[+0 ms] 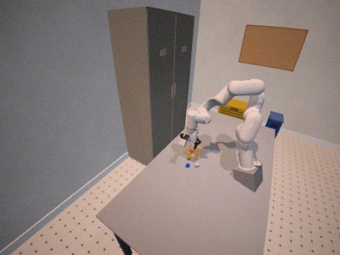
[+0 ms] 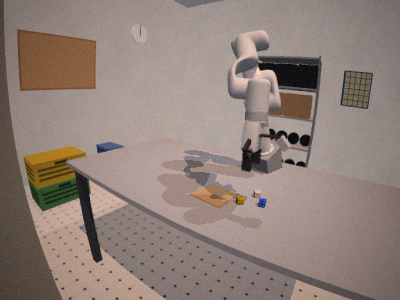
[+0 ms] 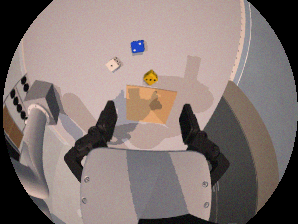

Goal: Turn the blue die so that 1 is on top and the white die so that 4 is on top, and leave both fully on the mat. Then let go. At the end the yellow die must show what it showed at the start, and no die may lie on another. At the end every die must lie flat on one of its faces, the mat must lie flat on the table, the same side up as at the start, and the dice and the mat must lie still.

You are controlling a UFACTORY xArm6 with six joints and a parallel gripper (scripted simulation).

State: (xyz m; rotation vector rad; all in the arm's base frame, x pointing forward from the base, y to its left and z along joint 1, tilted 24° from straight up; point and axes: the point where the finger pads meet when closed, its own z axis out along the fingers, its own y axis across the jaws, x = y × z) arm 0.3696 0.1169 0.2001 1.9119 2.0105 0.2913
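Observation:
My gripper (image 1: 189, 143) (image 2: 251, 164) (image 3: 148, 110) is open and empty, high above the table; in the wrist view its fingers stand either side of the mat. The orange mat (image 1: 199, 153) (image 2: 204, 195) (image 3: 162, 116) lies flat. The yellow die (image 1: 189, 157) (image 2: 240, 200) (image 3: 150, 77) lies on the table just off the mat's edge. The blue die (image 1: 188, 165) (image 2: 262, 203) (image 3: 137, 47) lies farther off the mat and seems to show 2 on top. The white die (image 1: 196, 164) (image 2: 257, 193) (image 3: 113, 64) lies off the mat too; its top seems to show two pips. The yellow top is unclear.
The arm's base block (image 1: 247, 178) (image 3: 44, 97) stands on the grey table (image 1: 170, 204) (image 2: 320, 225), across from the tall cabinet (image 1: 161, 85). The three dice lie apart from each other. Shadows of the arm fall over the mat and the table.

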